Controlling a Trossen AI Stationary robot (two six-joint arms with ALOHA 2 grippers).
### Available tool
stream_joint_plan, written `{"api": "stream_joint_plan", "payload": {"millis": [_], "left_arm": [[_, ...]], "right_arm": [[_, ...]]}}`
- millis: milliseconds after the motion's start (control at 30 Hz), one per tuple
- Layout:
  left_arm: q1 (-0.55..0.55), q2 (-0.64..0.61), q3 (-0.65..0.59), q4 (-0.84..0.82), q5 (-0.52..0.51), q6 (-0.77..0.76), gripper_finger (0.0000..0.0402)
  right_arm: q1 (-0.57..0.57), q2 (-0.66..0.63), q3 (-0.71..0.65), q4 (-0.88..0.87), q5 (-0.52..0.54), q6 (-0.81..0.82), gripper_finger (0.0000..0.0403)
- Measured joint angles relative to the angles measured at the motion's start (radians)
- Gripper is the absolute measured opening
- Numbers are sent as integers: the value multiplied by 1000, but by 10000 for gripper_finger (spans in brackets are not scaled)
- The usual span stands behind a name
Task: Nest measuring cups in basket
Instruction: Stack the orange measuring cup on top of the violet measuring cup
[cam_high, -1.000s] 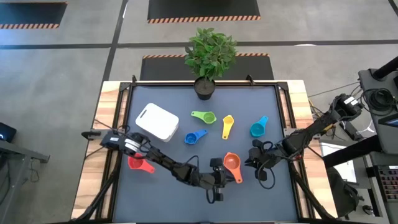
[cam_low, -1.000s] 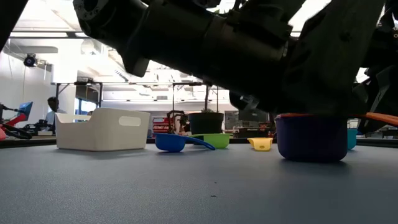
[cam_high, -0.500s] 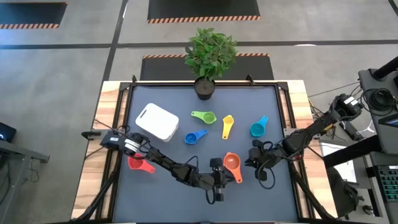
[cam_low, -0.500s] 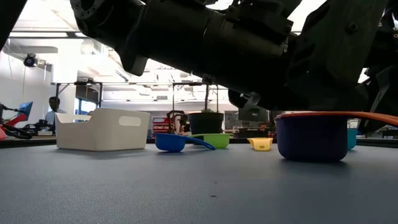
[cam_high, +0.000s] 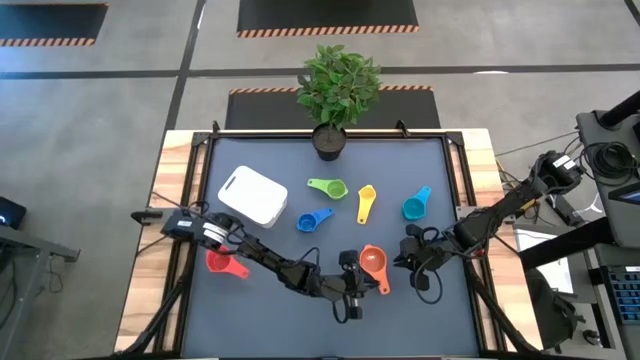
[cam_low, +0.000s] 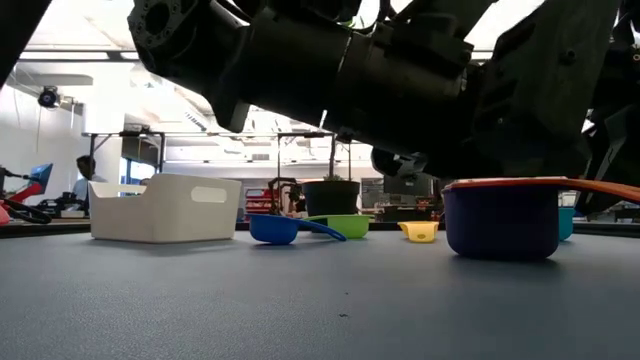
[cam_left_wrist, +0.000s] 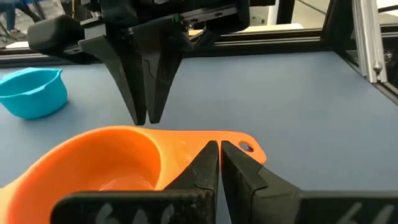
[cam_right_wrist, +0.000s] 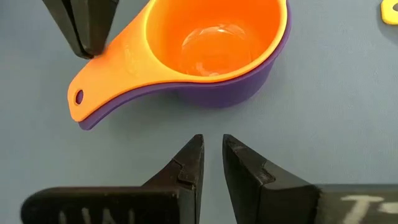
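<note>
Measuring cups, orange cup (cam_right_wrist: 214, 46) nested inside purple cup (cam_right_wrist: 249, 87), sit near the table's middle, toward the near side, as the left claw (cam_left_wrist: 219, 163), fingers pressed shut and empty, has shifted slightly beside the orange handle over the last second. The right claw (cam_right_wrist: 211, 163), nearly closed and gripping nothing, waits just beside the pair. Little else has moved, so the stack stands well apart from the white basket (cam_high: 254, 195), and the nesting has barely started. The low and right wrist views reveal the purple cup beneath the orange one; from above, orange alone shows. The overhead camera instead maps the loose cups: green cup (cam_high: 329, 187), yellow cup (cam_high: 366, 202), blue cup (cam_high: 313, 219), teal cup (cam_high: 415, 205) and red cup (cam_high: 225, 264).
</note>
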Motion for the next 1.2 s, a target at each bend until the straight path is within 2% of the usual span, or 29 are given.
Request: {"api": "stream_joint_plan", "payload": {"millis": [200,300,533,767,1000,1200], "left_arm": [[-16,-25,1,-1,0,75,0],[-16,-22,0,-46,2,65,0],[-16,-6,0,-32,5,22,0],[-6,29,0,67,9,12,0],[-3,30,0,78,9,12,0],[-13,12,0,70,-11,79,0]], "right_arm": [[0,0,0,0,0,0,47],[0,0,0,0,0,0,47],[0,0,0,0,0,-7,47],[0,0,0,1,0,-8,47],[0,0,0,0,0,-8,47],[0,-1,0,-1,0,-8,47]]}}
